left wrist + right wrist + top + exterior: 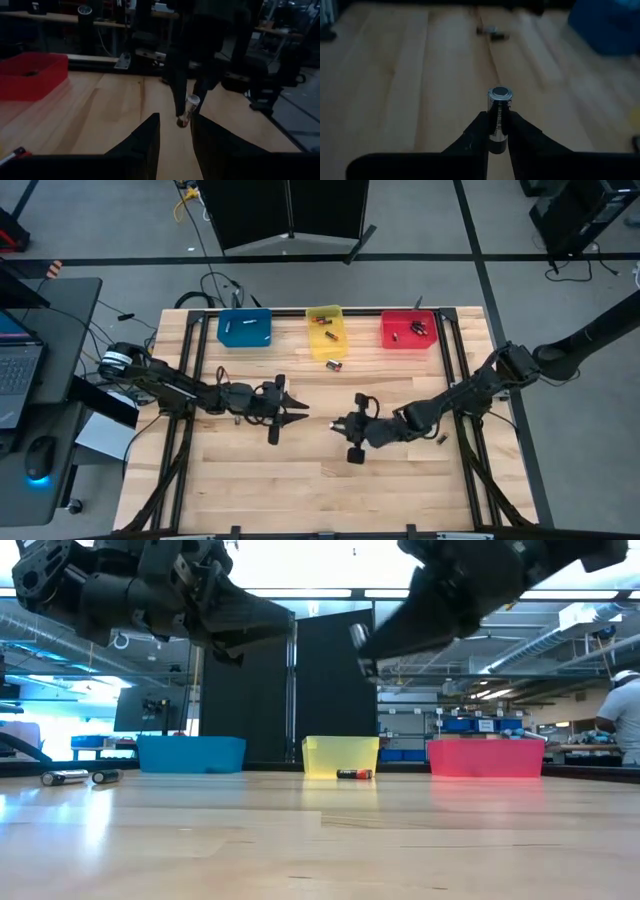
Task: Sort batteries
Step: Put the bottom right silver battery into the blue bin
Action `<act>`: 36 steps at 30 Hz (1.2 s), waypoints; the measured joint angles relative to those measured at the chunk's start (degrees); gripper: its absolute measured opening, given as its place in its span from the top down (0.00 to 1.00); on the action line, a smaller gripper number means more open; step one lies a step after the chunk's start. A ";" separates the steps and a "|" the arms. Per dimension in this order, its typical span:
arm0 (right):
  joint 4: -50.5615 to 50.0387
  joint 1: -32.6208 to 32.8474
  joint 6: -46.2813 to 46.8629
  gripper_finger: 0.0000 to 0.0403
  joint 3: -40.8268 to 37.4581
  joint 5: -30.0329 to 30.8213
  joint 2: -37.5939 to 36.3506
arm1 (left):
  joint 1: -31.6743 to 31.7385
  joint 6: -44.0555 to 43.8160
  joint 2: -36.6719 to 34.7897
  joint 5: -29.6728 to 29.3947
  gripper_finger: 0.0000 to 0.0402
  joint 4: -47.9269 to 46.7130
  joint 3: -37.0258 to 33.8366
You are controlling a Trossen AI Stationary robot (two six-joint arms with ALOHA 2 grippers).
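Overhead, the right gripper [340,424] hangs over the middle of the wooden table [260,490], well short of the blue bin [245,328], yellow bin [325,330] and red bin [409,330] lined along the far edge; the left gripper [297,411] waits just across from it, fingers pointing toward it, so the right arm is plainly the one with the cell; a loose battery [334,365] lies just in front of the yellow bin and another loose cell [439,440] near the right arm; at table height both arms sit high above the boards, the three bins stand in a row behind, one red-and-black battery [354,774] lies flat before the yellow bin, and a pair of batteries [80,777] rests on the left; from the left wrist, its own fingers [142,142] stand apart with nothing between them, and beyond them the right gripper carries a held battery [189,110] tilted a little off vertical; from the right wrist, the fingers [475,135] are pinched on that battery [499,117] about its lower body, its long axis standing across the fingers, the silvery terminal end tipped up with its face showing to the wrist camera; my read is that the bins lie well ahead, so the carry turns on first handing the battery to the left gripper
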 joint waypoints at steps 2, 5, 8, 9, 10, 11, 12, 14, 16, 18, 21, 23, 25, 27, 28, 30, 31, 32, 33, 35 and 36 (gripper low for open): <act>2.89 -0.65 -2.04 0.86 -0.10 0.24 0.00 | 0.00 -0.01 0.00 0.00 0.71 0.39 0.43; 6.82 -1.11 -5.62 0.86 -0.10 1.34 0.00 | -0.39 0.43 0.00 -0.02 0.71 0.48 1.19; 8.99 -1.34 -7.90 0.86 -0.10 1.33 0.00 | -1.83 3.38 0.00 -0.02 0.70 0.36 2.17; 9.43 -1.34 -8.52 0.86 -0.10 1.36 0.00 | -2.33 4.68 0.00 -0.02 0.70 0.37 2.57; 9.99 -1.34 -9.08 0.86 -0.11 1.36 0.00 | -2.79 5.71 0.00 -0.04 0.69 0.40 2.98; 10.66 -1.36 -9.54 0.86 -0.12 1.38 0.00 | -3.16 6.22 0.00 -0.10 0.68 0.37 3.39; 11.37 -1.36 -10.04 0.86 -0.12 1.39 0.00 | -3.46 6.90 0.00 -0.10 0.67 0.34 3.81; 12.47 -1.35 -10.64 0.86 -0.10 1.40 -0.02 | -3.72 7.27 0.00 -0.13 0.65 -0.40 4.41; 13.36 -1.34 -11.53 0.86 -0.10 1.40 -0.02 | -3.74 7.27 0.00 -0.19 0.64 -1.47 4.97; 14.12 -1.34 -11.99 0.86 -0.10 1.40 -0.06 | -3.73 7.40 0.00 -0.23 0.62 -2.13 5.59; 14.57 -1.34 -12.11 0.86 -0.10 1.41 -0.09 | -3.65 7.50 0.00 -0.22 0.61 -2.27 6.39; 15.10 -1.34 -12.47 0.86 -0.10 1.40 -0.09 | -3.63 7.81 0.00 0.09 0.61 -3.33 7.06; 15.28 -1.34 -12.49 0.86 -0.10 1.40 -0.09 | -3.65 8.53 0.00 0.34 0.61 -4.79 7.89; 15.32 -1.34 -12.66 0.86 -0.10 1.40 -0.09 | -3.65 8.74 0.00 0.39 0.61 -6.50 8.81; 15.38 -1.34 -12.91 0.86 -0.10 1.40 -0.09 | -3.63 8.89 0.01 0.34 0.61 -7.32 9.28; 15.70 -1.34 -13.12 0.86 -0.10 1.40 -0.09 | -3.61 9.03 0.56 0.00 0.61 -7.13 9.95; 15.70 -1.34 -13.12 0.86 -0.10 1.40 -0.09 | -3.56 9.38 0.89 -0.01 0.61 -6.97 10.30; 15.74 -1.34 -13.22 0.86 -0.10 1.40 -0.09 | -3.54 9.85 1.40 -0.02 0.61 -6.97 10.64; 15.84 -1.34 -13.36 0.86 -0.10 1.40 -0.09 | -3.34 10.07 2.10 -0.02 0.61 -6.91 11.10; 16.09 -1.34 -13.49 0.86 -0.10 1.40 -0.09 | -3.23 10.07 3.87 0.13 0.61 -6.87 12.03; 16.08 -1.34 -13.50 0.86 -0.10 1.37 -0.09 | -3.21 10.11 4.58 0.24 0.61 -6.96 12.41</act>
